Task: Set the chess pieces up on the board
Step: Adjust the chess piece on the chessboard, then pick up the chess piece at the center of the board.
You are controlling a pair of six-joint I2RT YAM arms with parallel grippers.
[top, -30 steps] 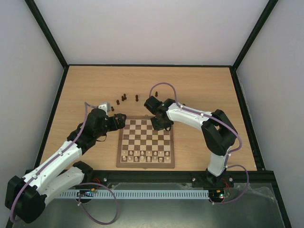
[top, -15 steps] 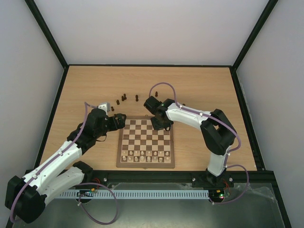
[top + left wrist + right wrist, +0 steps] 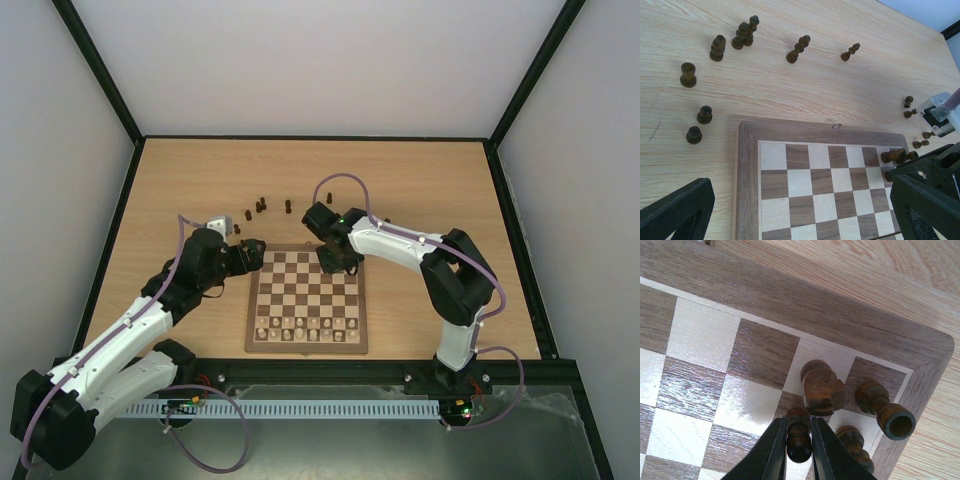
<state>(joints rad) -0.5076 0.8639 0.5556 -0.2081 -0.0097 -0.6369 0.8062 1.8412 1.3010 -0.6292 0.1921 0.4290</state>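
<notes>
Dark brown wooden chessman [image 3: 799, 447] pinched at the checkered wooden board's [image 3: 790, 300] corner
Right gripper [image 3: 798, 422] clamps it, left gripper [image 3: 800, 205] gapes wide; the dark knight [image 3: 821, 387] looks nearly touching, 1 nudge topples it.

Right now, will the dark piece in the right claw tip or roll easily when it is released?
The piece looks rounded and glossy, so it may slip in the right claw. Narrow and tall, it would probably tip easily, then roll.
</notes>
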